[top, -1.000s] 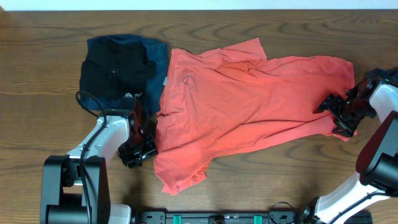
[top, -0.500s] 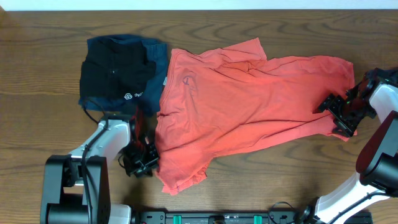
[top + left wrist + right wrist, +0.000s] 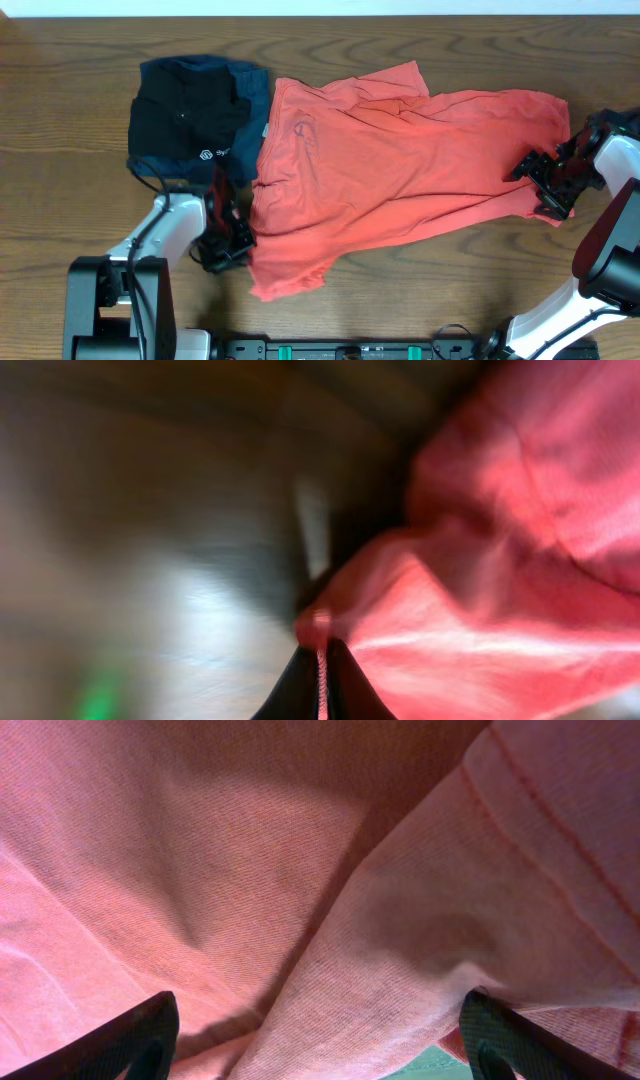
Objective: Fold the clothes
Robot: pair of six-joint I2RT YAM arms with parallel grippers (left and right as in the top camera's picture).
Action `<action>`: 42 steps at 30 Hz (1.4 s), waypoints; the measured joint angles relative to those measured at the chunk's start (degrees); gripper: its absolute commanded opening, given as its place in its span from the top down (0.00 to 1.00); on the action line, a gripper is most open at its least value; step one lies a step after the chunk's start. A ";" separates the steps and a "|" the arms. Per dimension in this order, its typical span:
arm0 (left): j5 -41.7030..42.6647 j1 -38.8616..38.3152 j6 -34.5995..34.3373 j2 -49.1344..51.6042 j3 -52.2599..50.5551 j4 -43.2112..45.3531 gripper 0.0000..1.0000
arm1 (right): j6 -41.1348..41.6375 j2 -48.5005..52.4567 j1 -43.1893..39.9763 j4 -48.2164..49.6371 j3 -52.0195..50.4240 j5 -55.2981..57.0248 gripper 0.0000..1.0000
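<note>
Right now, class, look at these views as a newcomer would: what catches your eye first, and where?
The big coral-red T-shirt sprawls crumpled across the middle of the wooden table. The left gripper is pinched shut on its lower left edge, the right gripper open at its right end. Left of it lies a folded black garment on a navy garment.

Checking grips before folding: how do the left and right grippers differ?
Left gripper: jaws shut, pinching an edge of the coral-red soft-fabric T-shirt; right gripper: jaws wide open, fabric between them. Left gripper sits at the shirt's left edge, right gripper at its right end. Both touch the shirt.
</note>
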 measured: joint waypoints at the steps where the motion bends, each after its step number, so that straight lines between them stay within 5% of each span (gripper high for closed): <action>1: -2.19 0.17 0.04 0.04 1.66 -1.92 0.94 | -0.02 0.00 -0.02 0.00 0.00 0.02 0.12; 4: -10.12 0.35 0.09 -0.02 8.24 -9.49 0.92 | -0.02 0.00 -0.02 -0.02 0.00 0.00 0.12; 7: -16.72 0.35 0.66 -0.87 12.63 -13.66 0.58 | 0.00 0.00 0.00 0.00 0.00 -0.09 0.12; 11: -21.42 0.50 0.15 -2.75 13.79 -15.41 0.38 | -0.02 0.00 -0.02 0.00 0.00 -0.13 0.13; 23: -11.89 0.00 0.46 -2.95 11.65 -18.99 0.42 | 0.00 0.00 -0.02 0.02 0.00 -0.15 0.12; 32: -0.17 -0.48 -1.40 -3.41 -4.17 -6.03 0.47 | 0.00 0.00 0.00 0.17 0.00 -0.17 0.11; 39: 2.54 -0.48 -4.61 -5.27 -6.25 0.35 0.47 | -0.02 0.00 0.00 0.22 0.00 -0.17 0.11; 42: 2.23 -0.48 -5.49 -5.35 -6.25 0.87 0.62 | -0.02 0.00 0.00 0.22 0.00 -0.17 0.11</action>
